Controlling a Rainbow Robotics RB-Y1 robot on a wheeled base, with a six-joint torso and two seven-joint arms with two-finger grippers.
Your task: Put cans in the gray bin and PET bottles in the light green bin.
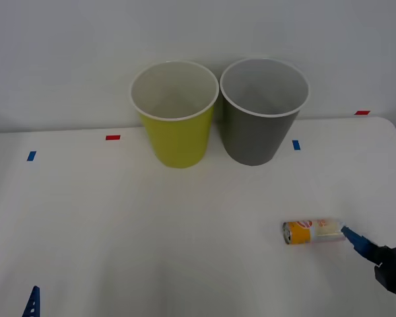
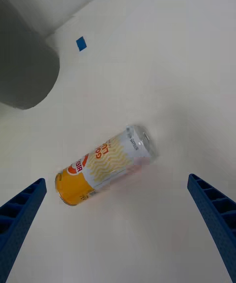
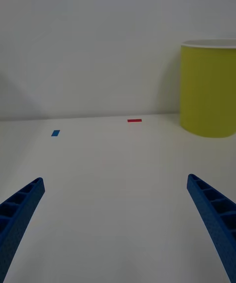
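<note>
Right gripper (image 2: 118,224): fingers spread wide, holding nothing, raised above the table near the can's silver end.
Can (image 1: 313,232): lies on its side on the table (image 1: 185,251), in front of the gray bin (image 1: 263,112), long axis toward the gripper.
Left gripper (image 3: 118,224): spread, well apart from the can.
Nearer arm: right.
Light green bin (image 1: 175,113): touching the gray bin.

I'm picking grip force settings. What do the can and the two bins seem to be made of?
The can looks like thin metal: bare silvery ends, a glossy printed orange and cream label around the body. The gray bin and the light green bin look like cardboard, with smooth matte walls, thin pale rims and a tapered shape; the exact material can't be told.
</note>
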